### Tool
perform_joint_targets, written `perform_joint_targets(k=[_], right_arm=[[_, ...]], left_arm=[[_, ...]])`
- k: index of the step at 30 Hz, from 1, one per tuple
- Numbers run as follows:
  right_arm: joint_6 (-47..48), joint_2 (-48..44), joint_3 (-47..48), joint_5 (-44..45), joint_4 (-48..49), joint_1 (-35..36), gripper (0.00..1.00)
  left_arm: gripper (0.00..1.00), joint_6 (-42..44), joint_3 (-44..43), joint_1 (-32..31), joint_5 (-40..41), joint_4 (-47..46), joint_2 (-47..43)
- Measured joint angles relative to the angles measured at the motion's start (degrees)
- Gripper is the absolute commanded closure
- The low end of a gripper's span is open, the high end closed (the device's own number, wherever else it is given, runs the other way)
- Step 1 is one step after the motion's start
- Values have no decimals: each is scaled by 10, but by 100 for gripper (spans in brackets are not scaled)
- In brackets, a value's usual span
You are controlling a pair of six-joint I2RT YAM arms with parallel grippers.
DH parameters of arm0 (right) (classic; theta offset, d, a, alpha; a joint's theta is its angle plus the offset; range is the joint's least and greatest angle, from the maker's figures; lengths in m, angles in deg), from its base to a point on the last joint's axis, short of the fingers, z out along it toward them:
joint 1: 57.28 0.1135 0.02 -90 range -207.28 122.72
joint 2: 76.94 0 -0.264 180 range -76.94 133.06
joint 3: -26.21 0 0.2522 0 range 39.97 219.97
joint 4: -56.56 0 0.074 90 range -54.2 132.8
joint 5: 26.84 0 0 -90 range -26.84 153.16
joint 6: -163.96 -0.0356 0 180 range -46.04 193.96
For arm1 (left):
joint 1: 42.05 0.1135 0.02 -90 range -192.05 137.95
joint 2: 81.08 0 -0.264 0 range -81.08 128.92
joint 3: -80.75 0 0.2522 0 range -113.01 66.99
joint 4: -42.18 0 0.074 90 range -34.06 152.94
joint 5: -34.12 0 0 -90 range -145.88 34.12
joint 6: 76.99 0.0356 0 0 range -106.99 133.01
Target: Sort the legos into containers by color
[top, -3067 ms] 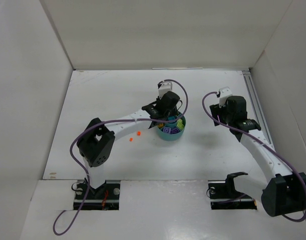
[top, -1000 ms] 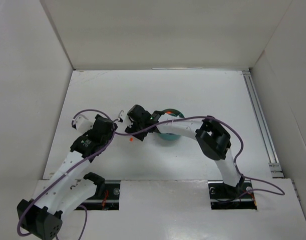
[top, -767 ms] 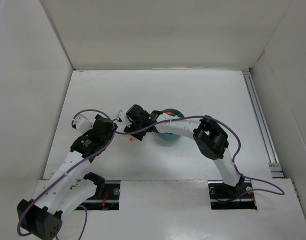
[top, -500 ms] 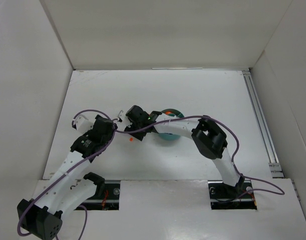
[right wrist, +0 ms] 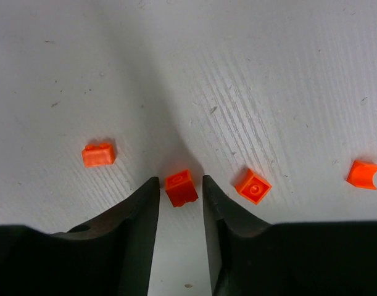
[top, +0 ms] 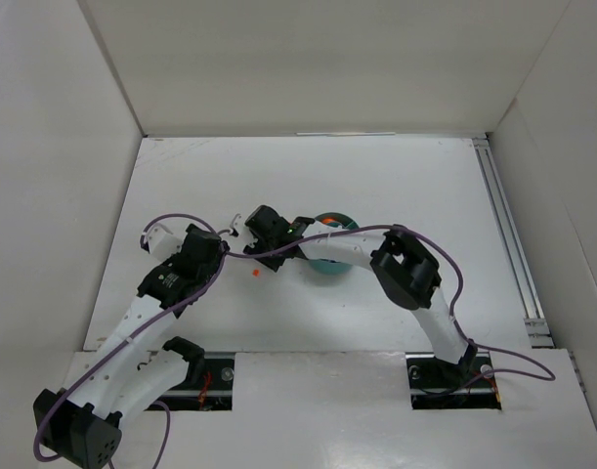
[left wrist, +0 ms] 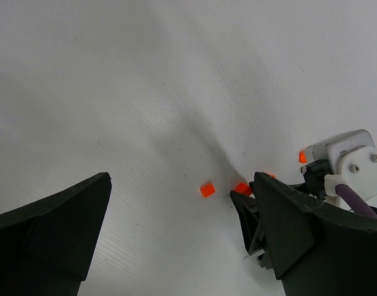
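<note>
Near the middle of the surface (top: 396, 186), just left of the teal dish (top: 328, 271), an orange brick (right wrist: 181, 188) lies stud-up, its long axis slightly skewed. The right jaws stand apart, flanking its sides. The left jaws gape wide nearby.

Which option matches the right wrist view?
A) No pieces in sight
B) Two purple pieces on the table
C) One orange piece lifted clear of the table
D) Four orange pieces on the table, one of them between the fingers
D: the orange brick sits on the table between the fingers of the right gripper, with three more orange pieces around it.
</note>
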Motion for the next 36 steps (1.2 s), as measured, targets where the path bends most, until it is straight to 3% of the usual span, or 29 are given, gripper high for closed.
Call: perform_joint_targets(k=[5,10,15,21,27,36], right_arm=[[0,1,0,-2,1,0,80],[3,-3,-4,-2,6,0,85],[22,-52,-45,-15,12,-1,85],[50,-180,-90,-27,28,-19,85],[65,-276,-125,-14,54,-99,85],[62,-298,-213,8,49,-205,85]], left_arm=[[0,3,0,0,0,0,0],[0,7,0,0,-1,-1,0],[0,20,0,0,-10,-16,5],[0,50,0,0,-32,-51,26],[0,111,3,0,-82,-115,51],[2,170,16,0,-150,-196,141]])
